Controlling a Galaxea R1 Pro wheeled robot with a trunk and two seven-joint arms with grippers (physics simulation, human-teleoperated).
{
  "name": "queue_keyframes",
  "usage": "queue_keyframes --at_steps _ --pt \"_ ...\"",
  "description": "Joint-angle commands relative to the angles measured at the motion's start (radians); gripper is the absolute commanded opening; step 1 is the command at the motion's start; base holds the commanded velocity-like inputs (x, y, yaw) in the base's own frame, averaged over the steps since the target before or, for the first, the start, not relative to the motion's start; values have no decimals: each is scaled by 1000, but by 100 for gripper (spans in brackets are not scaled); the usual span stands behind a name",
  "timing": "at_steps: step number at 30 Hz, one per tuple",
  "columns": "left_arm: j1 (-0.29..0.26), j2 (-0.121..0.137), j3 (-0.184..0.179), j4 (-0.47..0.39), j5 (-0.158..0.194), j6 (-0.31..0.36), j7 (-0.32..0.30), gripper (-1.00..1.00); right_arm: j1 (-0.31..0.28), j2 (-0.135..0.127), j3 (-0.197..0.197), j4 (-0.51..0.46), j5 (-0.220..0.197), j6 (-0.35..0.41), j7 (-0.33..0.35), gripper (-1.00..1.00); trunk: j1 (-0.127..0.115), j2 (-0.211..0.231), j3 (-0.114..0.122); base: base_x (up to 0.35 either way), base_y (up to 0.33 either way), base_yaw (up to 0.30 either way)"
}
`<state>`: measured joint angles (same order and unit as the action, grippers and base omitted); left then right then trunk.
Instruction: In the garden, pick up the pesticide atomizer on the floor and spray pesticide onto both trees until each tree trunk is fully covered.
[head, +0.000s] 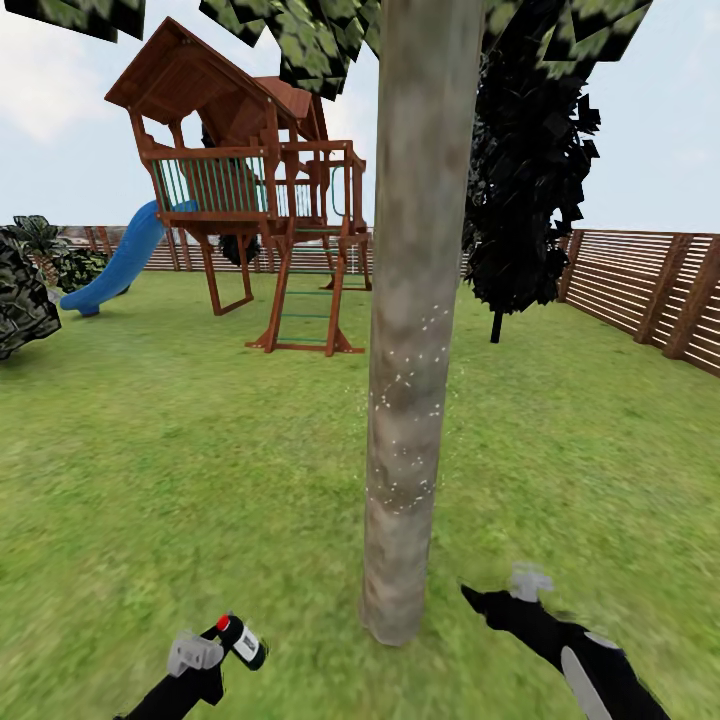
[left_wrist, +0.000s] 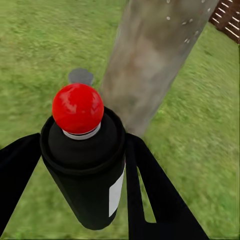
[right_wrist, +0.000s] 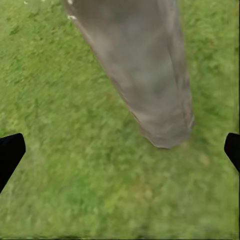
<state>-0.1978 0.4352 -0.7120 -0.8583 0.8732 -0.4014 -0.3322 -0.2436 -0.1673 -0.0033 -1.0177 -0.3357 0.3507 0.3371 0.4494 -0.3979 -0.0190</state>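
One tree trunk (head: 410, 330), thick and mottled grey-brown, rises from the garden lawn (head: 200, 480) straight ahead. White specks of pesticide (head: 405, 410) dot its middle part. Low at the left, my left gripper (head: 225, 645) is shut on the pesticide atomizer (head: 243, 643), a black can with a round red top and a white label. In the left wrist view the atomizer (left_wrist: 87, 165) sits between the dark fingers (left_wrist: 150, 195), its top toward the trunk (left_wrist: 155, 60). My right gripper (head: 485, 602) is open, with nothing held, right of the trunk base (right_wrist: 165, 125).
A wooden play tower (head: 255, 190) with a blue slide (head: 120, 260) stands behind the trunk at the left. A near-black conifer (head: 530, 170) grows at the right. A slatted brown fence (head: 650, 290) rings the lawn. Dark shrubs (head: 20, 290) sit far left.
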Motion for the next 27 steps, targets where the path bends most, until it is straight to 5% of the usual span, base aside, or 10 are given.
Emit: queue_keyframes --at_steps 1,8,19,27 --pt "-2 0 -6 24 10 -1 -2 -100 11 -6 -1 39 -9 -33 0 100 1 -2 -2 0 0 0" --pt "-4 -22 -12 307 2 4 0 -100 31 -22 -1 370 -8 -236 -28 100 1 -2 -2 0 0 0" --pt "-4 -118 -17 551 -1 4 20 -100 32 -81 -1 728 -10 -290 -42 100 1 -2 -2 0 0 0" --pt "13 -160 -17 714 -3 3 23 -100 32 -85 10 984 -9 -296 -43 100 1 -2 -2 0 0 0"
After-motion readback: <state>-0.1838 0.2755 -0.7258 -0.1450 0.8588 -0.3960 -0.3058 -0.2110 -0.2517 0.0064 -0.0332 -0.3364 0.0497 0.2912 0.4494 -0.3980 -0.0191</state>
